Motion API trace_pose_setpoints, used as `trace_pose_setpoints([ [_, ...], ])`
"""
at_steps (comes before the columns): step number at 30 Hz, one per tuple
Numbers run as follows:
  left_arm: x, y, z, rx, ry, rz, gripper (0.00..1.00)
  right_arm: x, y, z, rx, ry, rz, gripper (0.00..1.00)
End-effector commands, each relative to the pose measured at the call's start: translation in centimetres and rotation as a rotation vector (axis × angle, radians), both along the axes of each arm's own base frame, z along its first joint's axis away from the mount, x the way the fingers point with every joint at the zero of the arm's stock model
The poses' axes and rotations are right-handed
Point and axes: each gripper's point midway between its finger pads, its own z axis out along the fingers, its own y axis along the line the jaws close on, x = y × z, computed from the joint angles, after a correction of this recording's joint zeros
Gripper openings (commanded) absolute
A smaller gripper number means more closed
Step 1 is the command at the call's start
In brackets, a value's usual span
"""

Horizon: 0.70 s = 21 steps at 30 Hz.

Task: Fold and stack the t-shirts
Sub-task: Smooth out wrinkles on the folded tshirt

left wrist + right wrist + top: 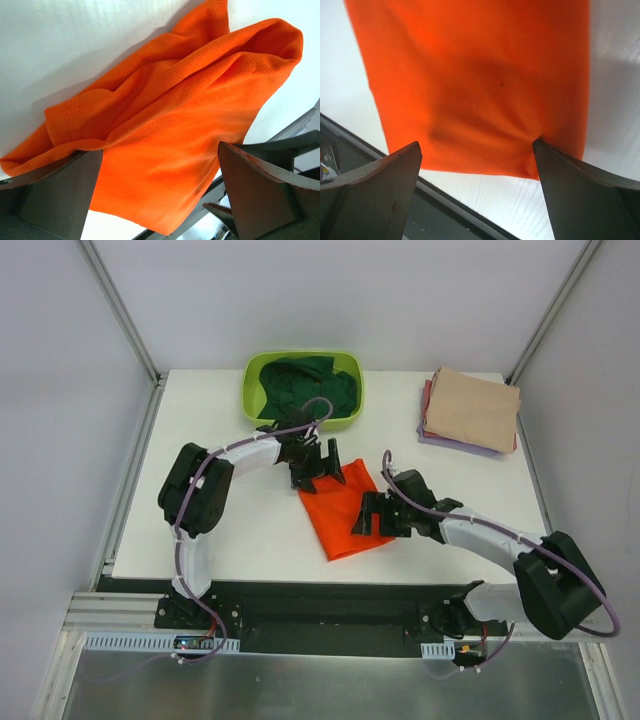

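Progress looks to be about midway. You have a finished stack [468, 412] at the far right of the counter [230, 530]: a tan tee [475, 405] lies on top, with the lilac one [452, 445] and the reddish one [428, 398] showing only as edges beneath it.

The orange t-shirt [338, 512] lies in the middle of the counter, narrowed to a rough oblong. Its far end is rumpled, so I judge that fold unfinished and the shirt not yet ready to stack.

Your left claw [318, 468] is over that rumpled far end, fingers spread wide and gripping nothing. Your right claw [366, 516] is at the shirt's right edge, also spread. In its wrist view one fingertip [540, 146] presses into the cloth, but nothing is pinched.

The lime-green tub [250, 400] stands at the far edge, left of the stack. It holds the dark green t-shirt [305, 385], bunched and unfolded, so you have that one left as well.
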Motion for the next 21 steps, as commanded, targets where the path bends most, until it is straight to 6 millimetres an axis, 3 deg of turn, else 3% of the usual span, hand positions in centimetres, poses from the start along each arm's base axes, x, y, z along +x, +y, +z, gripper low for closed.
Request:
trace_pose_setpoints([
  [1, -0.6, 0.6, 1.0, -0.040, -0.011, 0.062, 0.99, 4.0, -0.6, 0.2, -0.049, -0.057, -0.045, 0.96],
  [7, -5.6, 3.4, 0.5, 0.027, 0.038, 0.194, 0.99, 9.0, -2.7, -0.3, -0.187, -0.104, -0.081, 0.96],
  [10, -8.9, 2.4, 1.4, 0.014, 0.034, 0.172, 0.99, 10.8, -2.9, 2.2, -0.204, -0.168, -0.073, 0.96],
  [13, -10.6, 1.3, 3.7, -0.024, -0.020, 0.137, 0.99, 11.5, -3.5, 5.7, -0.217, -0.251, -0.083, 0.96],
  [16, -10.8, 0.8, 6.7, -0.069, -0.121, 0.094, 0.99, 11.4, -6.7, 8.2, -0.279, -0.322, -0.251, 0.96],
  [18, -9.4, 1.4, 7.7, -0.046, -0.218, 0.109, 0.99, 10.4, -8.8, 9.0, -0.297, -0.344, -0.346, 0.96],
  [20, -7.7, 1.6, 8.6, -0.028, -0.290, 0.118, 0.99, 8.7, -8.9, 9.1, -0.245, -0.317, -0.369, 0.96],
  [21, -6.7, 1.4, 8.9, -0.025, -0.309, 0.109, 0.99, 7.7, -7.8, 9.1, -0.174, -0.298, -0.332, 0.96],
])
